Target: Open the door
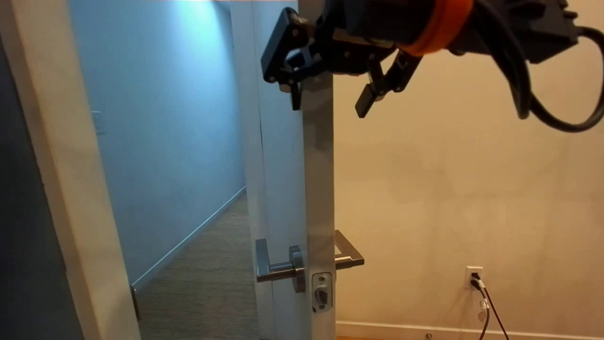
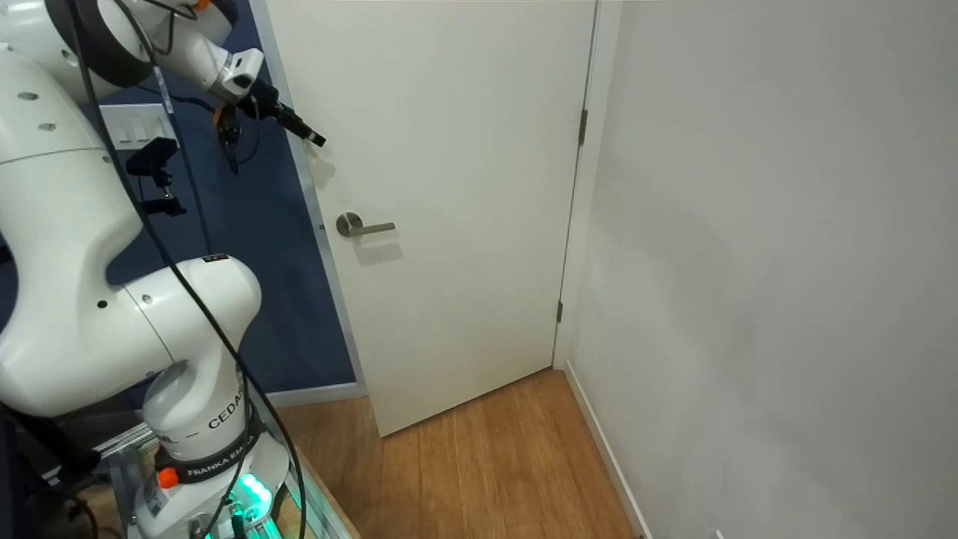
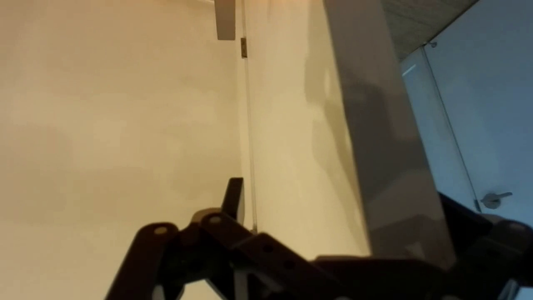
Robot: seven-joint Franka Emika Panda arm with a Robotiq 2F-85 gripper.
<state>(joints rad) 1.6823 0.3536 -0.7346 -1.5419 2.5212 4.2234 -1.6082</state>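
The door (image 1: 321,179) stands ajar, with a hallway showing past its free edge. Its white face (image 2: 464,187) fills the middle of an exterior view, swung out over the wood floor. The silver lever handle (image 2: 367,226) is level; its levers on both sides (image 1: 276,270) show edge-on. My gripper (image 1: 329,99) is open, well above the handle, with one finger on each side of the door's edge. In the wrist view, the gripper (image 3: 345,204) spans the door edge (image 3: 383,146); the hallway-side finger is partly hidden behind the door. Whether the gripper touches the door is unclear.
The door frame (image 1: 80,165) stands across the opening. A wall (image 2: 748,262) runs beside the hinge side. An outlet with plugged cables (image 1: 474,274) sits low on the wall. A dark blue wall (image 2: 299,329) with switches (image 2: 138,126) is behind the arm.
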